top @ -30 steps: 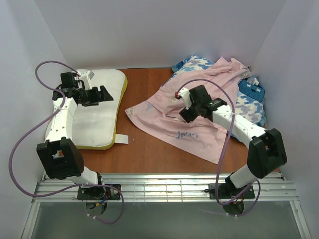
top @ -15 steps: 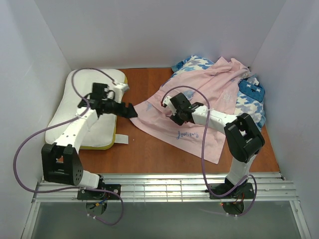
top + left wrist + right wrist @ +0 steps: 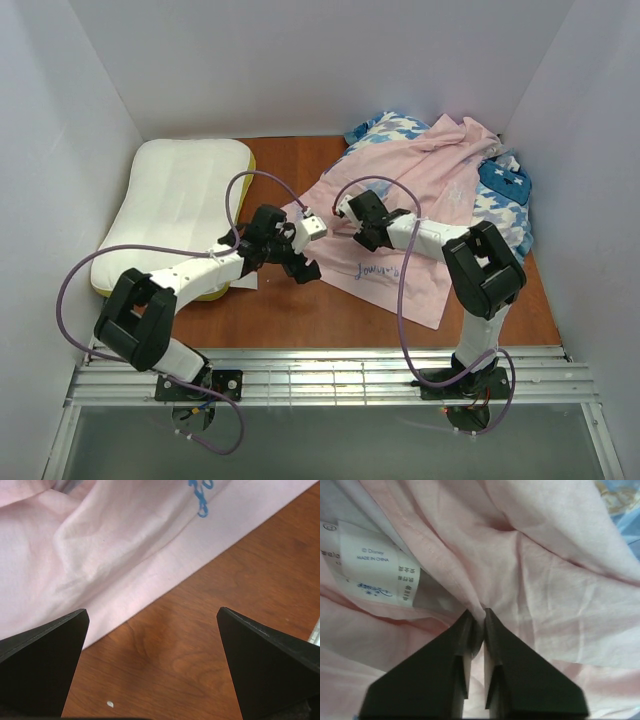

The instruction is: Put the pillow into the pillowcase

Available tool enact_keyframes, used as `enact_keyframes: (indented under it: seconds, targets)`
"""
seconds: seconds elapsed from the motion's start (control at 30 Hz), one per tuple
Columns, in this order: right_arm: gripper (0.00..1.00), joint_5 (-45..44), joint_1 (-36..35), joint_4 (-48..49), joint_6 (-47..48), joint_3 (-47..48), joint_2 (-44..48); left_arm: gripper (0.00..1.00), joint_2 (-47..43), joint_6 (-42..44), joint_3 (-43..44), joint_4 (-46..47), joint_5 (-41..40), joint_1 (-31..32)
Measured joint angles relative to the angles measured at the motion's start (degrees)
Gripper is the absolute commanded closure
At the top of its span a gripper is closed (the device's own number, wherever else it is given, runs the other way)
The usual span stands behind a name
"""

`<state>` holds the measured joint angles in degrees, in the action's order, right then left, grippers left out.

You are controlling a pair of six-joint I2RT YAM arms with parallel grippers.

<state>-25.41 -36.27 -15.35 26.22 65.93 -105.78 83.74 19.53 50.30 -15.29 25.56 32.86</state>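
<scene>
The white pillow (image 3: 175,205) with its yellow edge lies flat at the back left. The pale pink pillowcase (image 3: 420,190) is spread crumpled at the right, with blue writing near its front edge. My right gripper (image 3: 350,212) sits on the case's left part; in the right wrist view it (image 3: 483,612) is shut, pinching a raised fold of the pink pillowcase (image 3: 560,595) beside a white care label (image 3: 375,565). My left gripper (image 3: 306,252) reaches to the case's near-left edge. It (image 3: 152,611) stands wide open above bare wood, just short of the pillowcase's (image 3: 125,545) hem.
A blue-and-white patterned cushion (image 3: 392,127) lies under the pillowcase at the back right, showing again at the right side (image 3: 500,215). White walls close in the table on three sides. A metal rail (image 3: 330,375) runs along the near edge.
My left arm swung right from over the pillow to the pillowcase's near-left edge, still open. My right gripper shifted left on the case and closed on a fold of it.
</scene>
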Motion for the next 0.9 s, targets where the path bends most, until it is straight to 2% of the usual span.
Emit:
enact_keyframes:
  seconds: [0.07, 0.2, 0.4, 0.53, 0.7, 0.9]
  targets:
    - [0.99, 0.04, 0.42, -0.26, 0.04, 0.35, 0.04, 0.02, 1.42, 0.59, -0.74, 3.04, -1.29, 0.31]
    - [0.99, 0.63, 0.72, -1.77, 0.17, 3.02, 0.55, 0.02, 5.57, 0.24, -0.74, 6.82, -3.04, 0.42]
    - [0.99, 7.48, 4.07, -7.85, -1.29, 13.81, 3.74, 0.02, 5.03, -5.99, 0.83, 5.62, -4.02, -2.69]
    - [0.99, 15.65, 9.42, -10.84, -3.54, 22.16, 6.88, 0.02, 5.64, -10.60, 13.51, -1.22, -10.71, -9.64]
    - [0.99, 21.53, 12.85, -13.31, -5.18, 23.19, 10.54, 0.02, 15.23, -11.96, 36.46, -9.20, -24.20, -18.80]
    - [0.99, 26.36, 11.85, -15.87, -6.43, 21.24, 10.40, 0.02, 29.77, -12.28, 48.26, -18.67, -32.72, -31.58]
